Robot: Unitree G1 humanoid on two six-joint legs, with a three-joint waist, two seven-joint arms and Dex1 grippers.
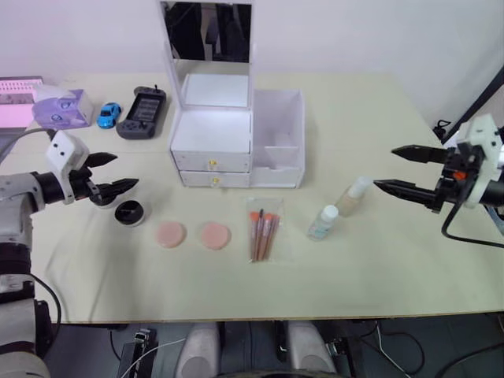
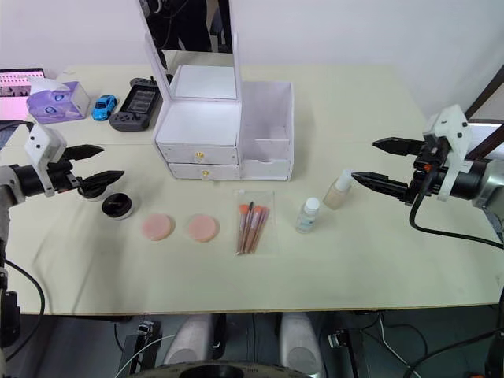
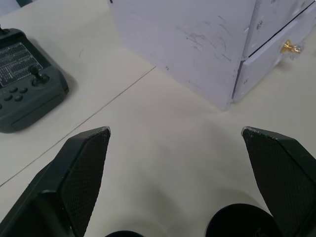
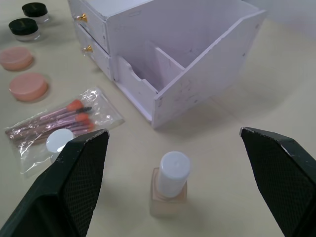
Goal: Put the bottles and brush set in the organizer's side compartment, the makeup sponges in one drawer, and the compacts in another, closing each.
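Right claw [image 1: 394,168] spread wide and empty, hovering over the right part of the bench [image 1: 378,260], tips aimed toward the bottles. Beige bottle [image 4: 169,190] standing upright straight ahead between the two fingers in the right wrist view, long axis vertical, white cap on top; clear bluish bottle [image 1: 323,223] just beside it, a little nearer the front edge, also upright. Right arm plainly the nearer one for both; probably a short forward-and-down reach to straddle the beige one. Side compartment [image 1: 281,134] beyond the bottles toward the robot's left, lidless, walls tall and thin, a divider inside.

Left claw [image 1: 109,172] likewise parted and holding nothing, poised above the two compacts [image 1: 129,212] at the left of the bench; black lids, pale rims, one partly hidden under the fingers.

Brush set [image 1: 263,229] flat in its clear pouch in front of the organizer [image 1: 213,142], coral handles running front to back. Makeup sponges [image 1: 191,235] side by side to its left, round, pale pink, flat on the bench. Both drawers shut, gold knobs facing the robot; mirror upright behind.

Nothing yet stowed, by the look of it.
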